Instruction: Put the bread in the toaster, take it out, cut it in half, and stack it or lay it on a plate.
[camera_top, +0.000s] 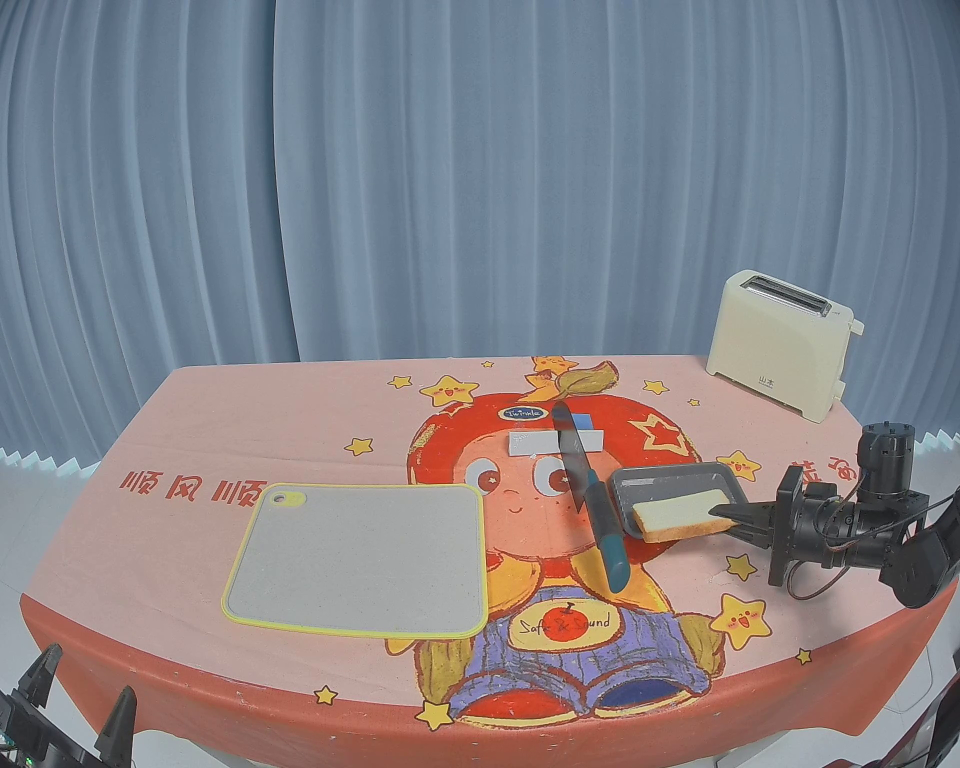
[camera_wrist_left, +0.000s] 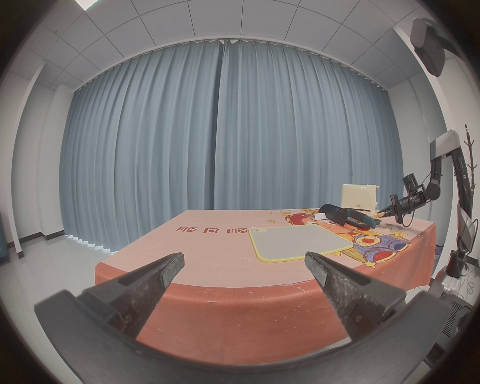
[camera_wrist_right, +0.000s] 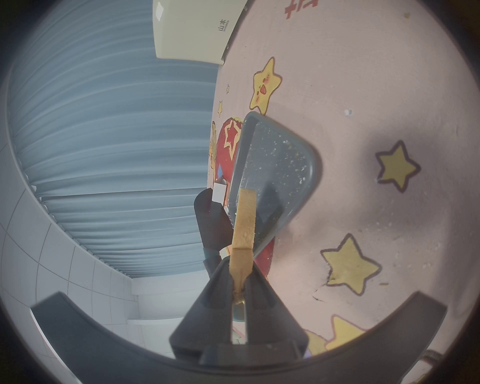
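Your right end effector (camera_top: 728, 515) clamps the bread slice (camera_top: 680, 514) at the grey tray (camera_top: 640, 480); next, likely carry it to the toaster (camera_top: 782, 342).

Right arm is seen stretched out low and roughly level over the right edge of the table (camera_top: 250, 420). The right gripper (camera_top: 730, 516) is pointed inward, and its fingers are pinched tight on the edge of the bread slice (camera_top: 680, 513). The left gripper (camera_wrist_left: 243, 261) is parked just off the near left corner, aimed across the table, jaws spread wide apart.
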